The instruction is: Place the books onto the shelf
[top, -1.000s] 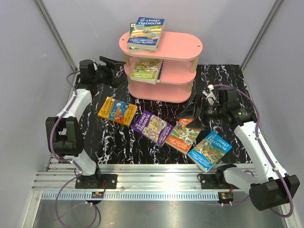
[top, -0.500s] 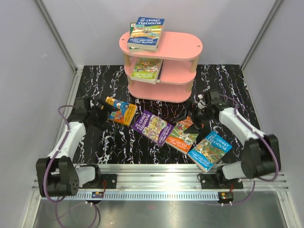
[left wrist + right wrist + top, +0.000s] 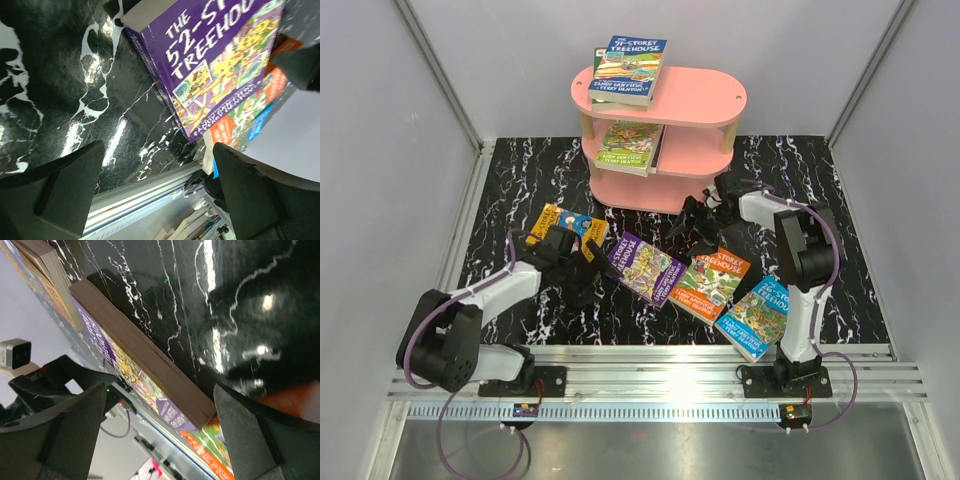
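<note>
Pink shelf (image 3: 700, 95); black, white-veined table (image 3: 520, 180); purple book (image 3: 645, 268), orange book (image 3: 712, 287).

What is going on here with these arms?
Two robot arms are shelving paperback children's books. Four lie on the pink three-tier shelf; four lie on the black marbled table. The left end effector and the right end effector, both open and empty, flank the purple paperback book.

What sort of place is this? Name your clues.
Probably a robot test cell: plain grey walls around a marbled table, two arms bolted to a metal rail, books and a pink shelf as props.
</note>
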